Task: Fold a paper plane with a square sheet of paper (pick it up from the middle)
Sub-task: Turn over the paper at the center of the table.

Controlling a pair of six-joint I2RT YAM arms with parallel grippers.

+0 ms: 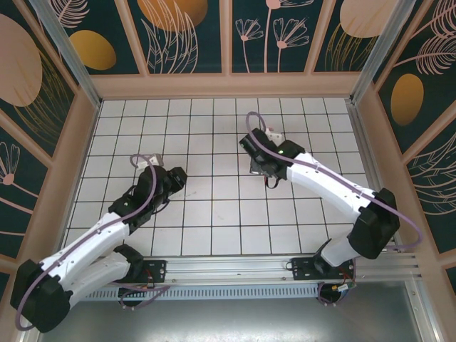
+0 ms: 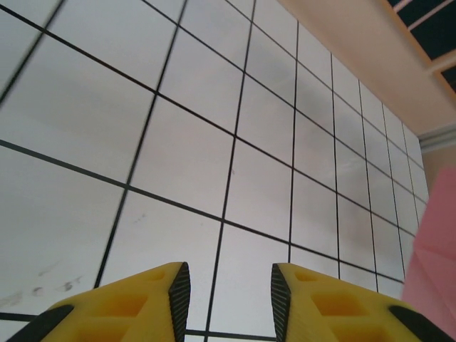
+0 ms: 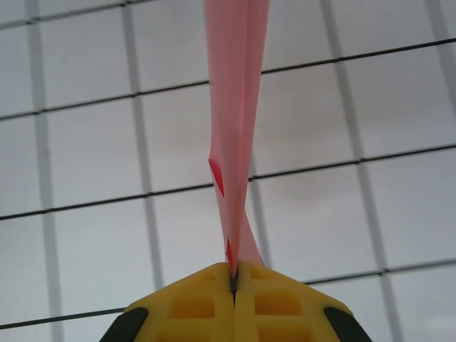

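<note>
Pinching thin, likely limp folded salmon-pink paper (image 3: 235, 107) at its crease, right gripper (image 3: 234, 274) is holding it; left gripper (image 2: 230, 292) is hovering spread.

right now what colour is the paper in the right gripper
Salmon pink; the thin folded paper shows best in the right wrist view.

Slim folded pink-red paper plane (image 3: 235, 107) (centre crease showing), edge-on in right gripper (image 3: 234, 274)

The bench (image 1: 214, 214) has white tiles with black grid lines. Dark floral wall panels (image 1: 189, 35) stand at 9, 12 and 3 o'clock. An aluminium rail (image 1: 228, 265) lies at 6 o'clock.
</note>
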